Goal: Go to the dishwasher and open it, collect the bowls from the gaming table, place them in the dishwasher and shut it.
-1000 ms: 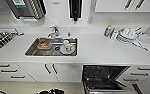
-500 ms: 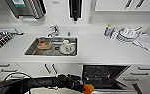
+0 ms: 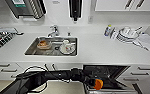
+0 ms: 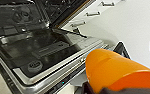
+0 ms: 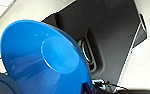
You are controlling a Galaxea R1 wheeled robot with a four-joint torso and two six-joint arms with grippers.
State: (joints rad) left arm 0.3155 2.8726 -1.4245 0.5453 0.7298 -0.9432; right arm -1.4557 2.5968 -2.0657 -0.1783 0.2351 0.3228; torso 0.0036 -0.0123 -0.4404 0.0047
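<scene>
Dishwasher (image 3: 104,72) door lies open; left hand (image 3: 94,83) apparently clamps orange bowl (image 3: 98,84) above it; right hand's grip on blue bowl (image 5: 44,58) unclear

You're looking at a kitchen, likely an office kitchenette: a white worktop (image 3: 98,50) with an inset steel sink (image 3: 52,46) and tap (image 3: 53,31), stacked white plates (image 3: 127,35) to one side, white drawers (image 3: 3,67) below, wall cupboards (image 3: 126,5) above, and an open built-in dishwasher (image 3: 104,75) under the worktop.
</scene>
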